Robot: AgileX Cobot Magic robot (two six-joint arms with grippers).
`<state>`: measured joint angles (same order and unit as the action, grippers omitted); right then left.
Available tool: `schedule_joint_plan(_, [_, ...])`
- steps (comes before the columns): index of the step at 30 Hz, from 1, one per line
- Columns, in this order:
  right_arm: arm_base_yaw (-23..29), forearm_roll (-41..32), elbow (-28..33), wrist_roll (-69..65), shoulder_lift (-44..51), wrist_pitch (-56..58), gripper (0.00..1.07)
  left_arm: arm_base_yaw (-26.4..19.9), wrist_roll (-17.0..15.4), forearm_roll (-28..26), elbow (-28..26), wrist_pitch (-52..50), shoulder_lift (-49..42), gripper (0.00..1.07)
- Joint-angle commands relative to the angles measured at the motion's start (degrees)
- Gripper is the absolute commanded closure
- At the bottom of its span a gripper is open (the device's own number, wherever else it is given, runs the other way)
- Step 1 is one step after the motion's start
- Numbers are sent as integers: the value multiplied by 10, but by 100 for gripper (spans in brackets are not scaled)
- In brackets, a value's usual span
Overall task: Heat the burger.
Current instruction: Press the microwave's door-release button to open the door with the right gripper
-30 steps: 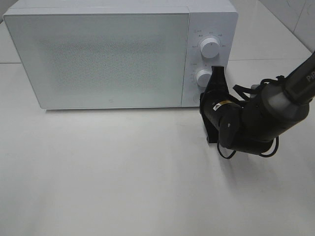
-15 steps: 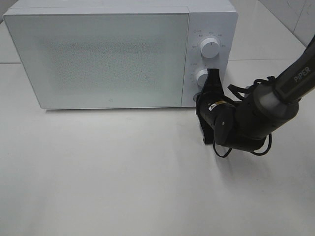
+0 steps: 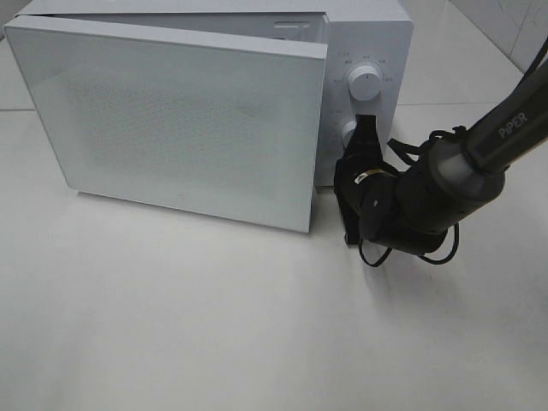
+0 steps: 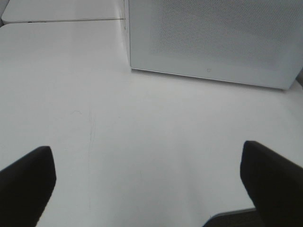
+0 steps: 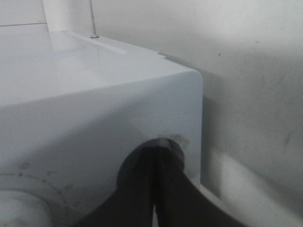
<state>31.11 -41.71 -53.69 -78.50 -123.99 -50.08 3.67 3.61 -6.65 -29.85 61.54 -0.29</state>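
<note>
Door just popped! The microwave door (image 3: 180, 120) was flush half a second ago and now swings ajar, upper left of frame. Right end effector (image 3: 366, 127) is clenched, pressing the control panel (image 3: 381, 51). Left end effector (image 4: 149, 184) is spread wide and empty. No burger in view, so I'd guess the door swinging further open is next.
</note>
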Motion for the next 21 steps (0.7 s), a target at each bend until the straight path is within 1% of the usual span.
schedule_joint_plan(1, [-14, 39, -65, 32, 7, -155, 107, -2, -3, -5, 2, -1, -2, 9])
schedule_joint_plan(6, [-14, 38, -67, 33, 7, -154, 107, -2, -3, -5, 2, -1, -2, 9])
schedule_joint_plan(13, [-13, 11, -65, 57, 7, -147, 107, -2, -3, -5, 2, -1, -2, 9])
schedule_joint_plan(16, [-13, 11, -63, 57, 14, -122, 107, -2, -3, -5, 2, -1, -2, 9])
schedule_joint_plan(18, [-13, -3, -44, 60, 32, -95, 107, -2, -3, -5, 2, -1, -2, 9])
schedule_joint_plan(20, [-13, -6, -39, 60, 35, -84, 107, -2, -3, -5, 2, -1, -2, 9])
schedule_joint_plan(21, [-13, -6, -31, 58, 41, -56, 107, -2, -3, -5, 2, -1, -2, 9])
